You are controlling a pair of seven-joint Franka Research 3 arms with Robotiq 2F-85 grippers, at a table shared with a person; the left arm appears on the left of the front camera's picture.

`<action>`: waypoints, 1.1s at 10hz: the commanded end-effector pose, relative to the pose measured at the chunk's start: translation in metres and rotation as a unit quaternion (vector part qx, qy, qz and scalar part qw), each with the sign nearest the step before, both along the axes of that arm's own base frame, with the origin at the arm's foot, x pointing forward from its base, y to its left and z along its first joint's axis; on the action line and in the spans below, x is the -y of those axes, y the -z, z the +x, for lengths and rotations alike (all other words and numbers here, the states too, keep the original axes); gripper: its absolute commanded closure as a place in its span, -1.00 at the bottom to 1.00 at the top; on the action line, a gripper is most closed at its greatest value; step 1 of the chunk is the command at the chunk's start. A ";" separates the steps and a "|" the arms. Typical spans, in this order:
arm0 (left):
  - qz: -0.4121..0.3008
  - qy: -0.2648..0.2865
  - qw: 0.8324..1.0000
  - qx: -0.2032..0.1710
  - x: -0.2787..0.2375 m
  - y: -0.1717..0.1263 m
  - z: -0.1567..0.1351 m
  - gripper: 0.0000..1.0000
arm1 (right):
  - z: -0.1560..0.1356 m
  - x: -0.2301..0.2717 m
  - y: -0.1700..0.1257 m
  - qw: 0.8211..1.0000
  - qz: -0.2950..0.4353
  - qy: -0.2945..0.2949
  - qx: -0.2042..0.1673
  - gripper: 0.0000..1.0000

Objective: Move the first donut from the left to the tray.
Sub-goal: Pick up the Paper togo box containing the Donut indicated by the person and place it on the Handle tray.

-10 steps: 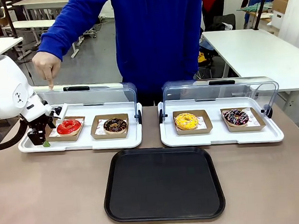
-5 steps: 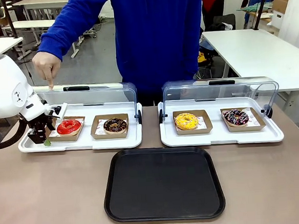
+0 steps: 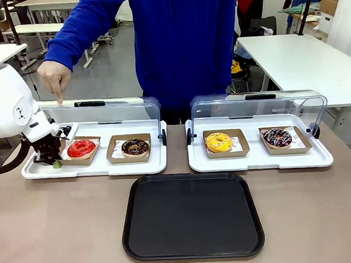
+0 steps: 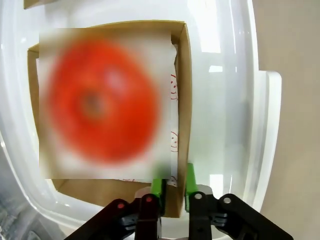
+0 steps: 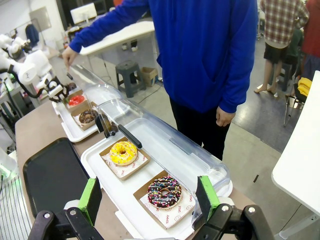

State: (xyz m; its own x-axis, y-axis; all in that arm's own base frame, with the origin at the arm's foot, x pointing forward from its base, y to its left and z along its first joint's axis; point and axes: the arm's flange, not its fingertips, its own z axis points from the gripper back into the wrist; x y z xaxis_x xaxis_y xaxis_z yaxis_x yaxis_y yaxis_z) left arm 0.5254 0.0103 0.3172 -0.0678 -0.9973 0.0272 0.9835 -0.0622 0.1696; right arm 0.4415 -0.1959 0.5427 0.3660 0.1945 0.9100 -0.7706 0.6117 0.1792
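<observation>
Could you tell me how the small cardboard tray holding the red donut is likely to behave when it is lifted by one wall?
The cardboard tray looks thin, so its wall may flex where the left end effector straddles it. Held at one edge, it could sag or tilt under the red donut. The glossy glaze suggests that the donut might slide on its paper liner if the tray tips.
</observation>
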 end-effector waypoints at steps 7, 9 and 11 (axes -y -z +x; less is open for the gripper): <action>-0.023 0.004 1.000 -0.005 0.002 -0.006 -0.001 1.00 | 0.000 -0.001 -0.001 1.000 0.002 -0.002 0.004 -1.00; 0.002 0.004 1.000 -0.005 0.001 -0.001 0.000 1.00 | 0.000 -0.001 -0.001 1.000 0.002 -0.002 0.004 -1.00; 0.002 0.004 1.000 -0.005 0.001 -0.001 0.000 1.00 | 0.000 -0.001 -0.001 1.000 0.002 -0.002 0.004 -1.00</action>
State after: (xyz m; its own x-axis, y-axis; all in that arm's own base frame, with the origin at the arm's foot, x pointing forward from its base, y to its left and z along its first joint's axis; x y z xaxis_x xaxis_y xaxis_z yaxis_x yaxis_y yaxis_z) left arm 0.5260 0.0082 0.3185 -0.0722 -0.9970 0.0292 0.9846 -0.0666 0.1619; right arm 0.4415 -0.1959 0.5427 0.3660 0.1945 0.9100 -0.7705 0.6117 0.1792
